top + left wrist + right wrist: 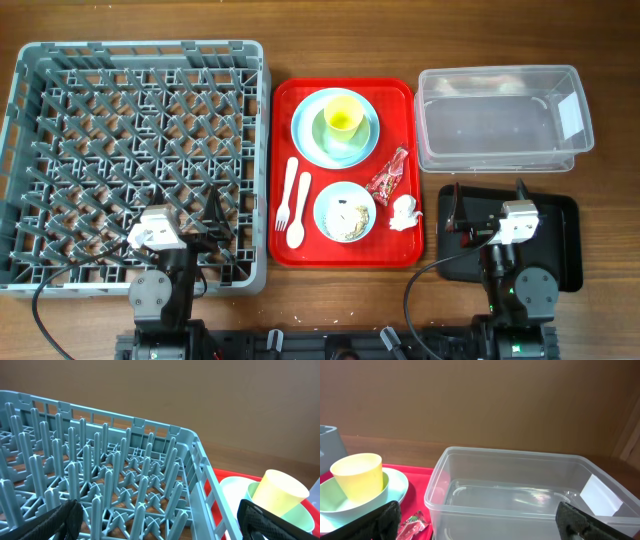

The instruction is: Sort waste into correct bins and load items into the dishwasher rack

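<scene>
The grey dishwasher rack (135,160) fills the left. On the red tray lie a light blue plate (305,140) bearing a pale green bowl (324,128) and a yellow cup (342,117), a white fork (286,192) and spoon (299,212), a small blue bowl (322,205) of food scraps (347,213), a red wrapper (388,177) and a tissue (403,212). My left gripper (212,228) (160,520) hangs open over the rack's near right corner. Over the black tray (565,240), my right gripper (487,200) (480,520) is open, facing the clear tub (500,118) (520,495).
The red tray (400,100) sits between the rack and the two bins. Bare wooden table runs along the front edge and to the far right. Cables trail from both arm bases at the bottom.
</scene>
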{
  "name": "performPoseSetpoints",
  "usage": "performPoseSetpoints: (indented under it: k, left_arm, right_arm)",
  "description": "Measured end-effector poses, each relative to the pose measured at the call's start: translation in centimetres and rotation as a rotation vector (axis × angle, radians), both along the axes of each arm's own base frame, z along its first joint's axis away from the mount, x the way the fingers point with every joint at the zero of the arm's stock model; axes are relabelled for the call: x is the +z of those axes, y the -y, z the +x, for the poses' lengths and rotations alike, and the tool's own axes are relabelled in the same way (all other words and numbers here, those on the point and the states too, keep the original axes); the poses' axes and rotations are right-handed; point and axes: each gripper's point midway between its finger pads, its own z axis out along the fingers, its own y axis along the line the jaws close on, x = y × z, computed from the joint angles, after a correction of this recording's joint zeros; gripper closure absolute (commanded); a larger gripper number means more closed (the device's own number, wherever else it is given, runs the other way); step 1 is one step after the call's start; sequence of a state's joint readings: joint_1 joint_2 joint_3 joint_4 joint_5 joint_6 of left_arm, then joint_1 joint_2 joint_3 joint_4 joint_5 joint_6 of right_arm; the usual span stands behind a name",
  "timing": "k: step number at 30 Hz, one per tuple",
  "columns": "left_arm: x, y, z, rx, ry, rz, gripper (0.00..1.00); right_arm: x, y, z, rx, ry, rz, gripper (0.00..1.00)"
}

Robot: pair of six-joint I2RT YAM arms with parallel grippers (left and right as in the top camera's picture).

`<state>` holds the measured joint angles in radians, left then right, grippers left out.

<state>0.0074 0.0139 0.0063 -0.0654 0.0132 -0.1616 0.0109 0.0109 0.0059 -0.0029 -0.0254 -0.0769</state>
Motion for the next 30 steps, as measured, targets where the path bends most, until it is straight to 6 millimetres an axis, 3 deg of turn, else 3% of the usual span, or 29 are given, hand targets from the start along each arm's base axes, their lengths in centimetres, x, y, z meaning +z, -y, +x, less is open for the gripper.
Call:
performPoseSetpoints:
  k: [27,30]
  left_arm:
    - [0.4,0.26,0.01,-0.014,0.015,-0.007,0.0]
    - [0.95,0.81,-0.82,-0.044,-0.063,-0.024,0.0]
  right_arm:
    - [0.0,0.0,0.0,0.0,0.0,0.0,0.0]
    - [-0.01,0.0,0.0,0.0,0.0,0.0,0.0]
